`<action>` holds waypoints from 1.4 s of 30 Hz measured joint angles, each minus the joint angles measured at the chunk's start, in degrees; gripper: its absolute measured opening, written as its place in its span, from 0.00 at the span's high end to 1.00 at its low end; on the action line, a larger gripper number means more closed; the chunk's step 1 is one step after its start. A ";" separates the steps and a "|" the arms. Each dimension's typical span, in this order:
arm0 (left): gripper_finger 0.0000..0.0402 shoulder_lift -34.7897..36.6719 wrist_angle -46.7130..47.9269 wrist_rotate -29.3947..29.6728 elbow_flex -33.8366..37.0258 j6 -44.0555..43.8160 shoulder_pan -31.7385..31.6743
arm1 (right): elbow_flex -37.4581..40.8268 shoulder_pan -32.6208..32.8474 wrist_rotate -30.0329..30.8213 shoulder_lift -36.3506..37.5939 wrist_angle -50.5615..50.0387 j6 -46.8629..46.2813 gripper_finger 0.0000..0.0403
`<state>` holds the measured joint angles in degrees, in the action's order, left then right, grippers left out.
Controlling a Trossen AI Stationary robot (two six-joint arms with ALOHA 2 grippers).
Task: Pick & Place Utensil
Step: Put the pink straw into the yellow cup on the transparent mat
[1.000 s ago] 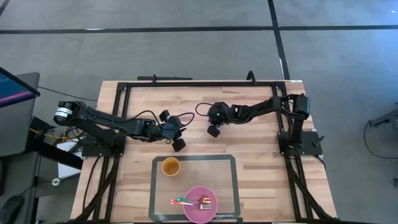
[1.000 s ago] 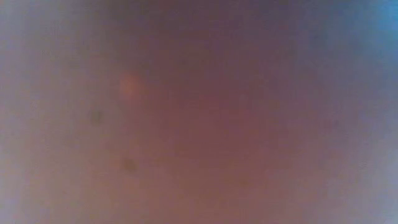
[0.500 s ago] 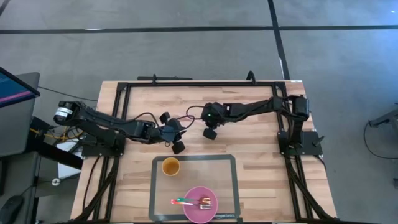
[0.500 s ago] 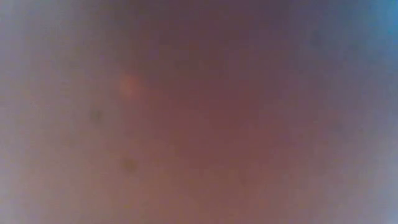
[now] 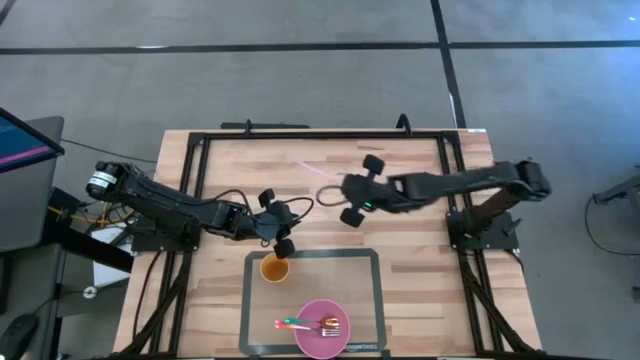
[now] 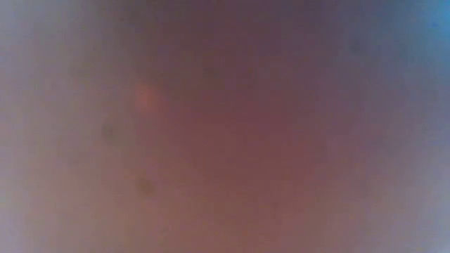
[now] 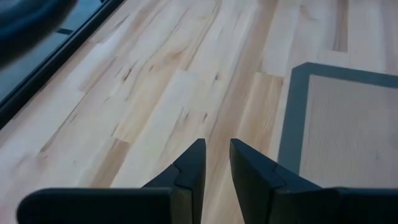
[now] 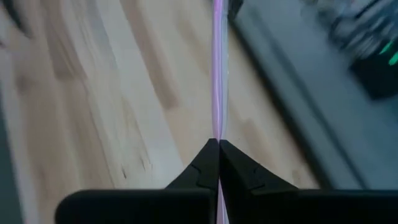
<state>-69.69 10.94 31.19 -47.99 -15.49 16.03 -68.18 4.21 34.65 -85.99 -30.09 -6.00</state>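
Note:
A thin pink utensil (image 8: pixel 218 68) sticks out ahead of my right gripper (image 8: pixel 218 144), which is shut on it. In the high view the utensil (image 5: pixel 316 166) is a pale pink streak over the middle of the table, left of the right gripper (image 5: pixel 343 186). My left gripper (image 5: pixel 283 229) hovers just beyond the orange cup (image 5: pixel 275 267). Its fingers (image 7: pixel 216 146) stand a narrow gap apart over bare wood and hold nothing. The low view shows only blur. My right gripper pinches the pink utensil between its two shut fingertips (image 8: pixel 210 155). The handle (image 8: pixel 218 127) runs straight on from the tips, along the fingers. It is lifted clear of the wood. Which end of it the fingers have cannot be told.
A grey-rimmed mat (image 5: pixel 378 300) lies at the near middle of the table; its corner (image 7: pixel 297 93) shows in the left wrist view. On the mat are the orange cup and a pink plate (image 5: pixel 310 345) bearing a fork (image 5: pixel 330 324) and a green-and-red utensil (image 5: pixel 290 323). A black frame (image 5: pixel 320 133) borders the table.
The right arm has swung out toward the table's right. Its gripper has turned and shifted slightly right, and the pink utensil now shows as a streak off the wood. The left gripper has moved toward the near edge, closer to the orange cup.

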 joint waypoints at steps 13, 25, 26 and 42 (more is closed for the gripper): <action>0.82 0.00 -3.63 0.07 0.00 1.63 -0.05 | 18.63 12.93 8.81 20.25 18.34 6.71 1.00; 0.82 0.00 -14.95 -5.18 0.00 13.26 0.09 | 29.51 5.41 -17.02 24.85 37.82 13.64 1.00; 0.82 0.00 -15.70 -7.00 0.00 14.29 0.09 | 29.49 5.17 -18.20 23.93 38.71 13.69 1.00; 0.82 0.00 -19.90 -12.59 -0.02 16.87 1.31 | 29.49 7.16 -6.76 24.03 43.87 16.86 1.00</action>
<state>-69.69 -8.96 18.60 -48.01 1.39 17.35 -38.69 11.37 27.89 -61.96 13.78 10.86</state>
